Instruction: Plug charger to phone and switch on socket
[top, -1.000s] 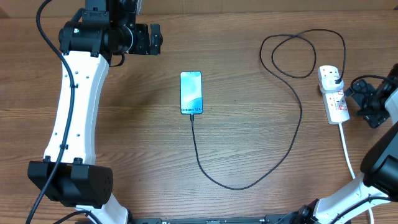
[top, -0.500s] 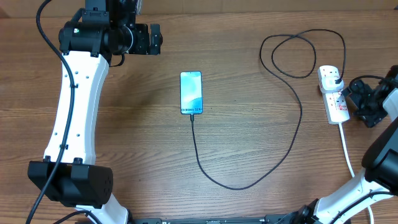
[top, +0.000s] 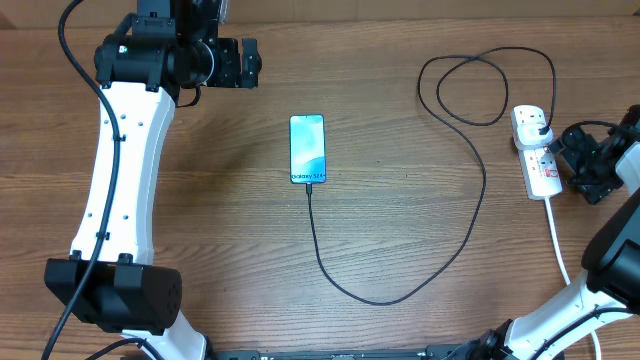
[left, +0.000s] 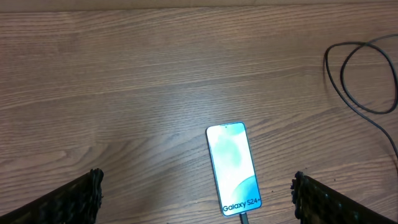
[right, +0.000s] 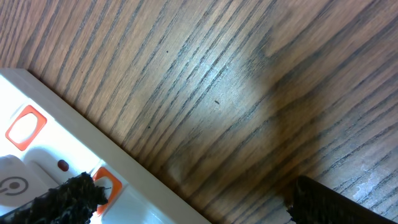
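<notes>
The socket (top: 538, 150) lay just left of the right gripper (top: 568, 160), whose jaws stood spread. The left gripper (top: 250, 62), also spread, hung well apart from the phone (top: 308, 149).

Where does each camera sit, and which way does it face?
Overhead: above the table, looking straight down at the phone, charger and socket; left arm and right arm show.
Left wrist: on the left arm, looking down at the phone; its fingers show in the lower corners.
Right wrist: on the right arm, facing the socket edge closely; its fingers show below.
Shared: overhead and left wrist both show the phone.
</notes>
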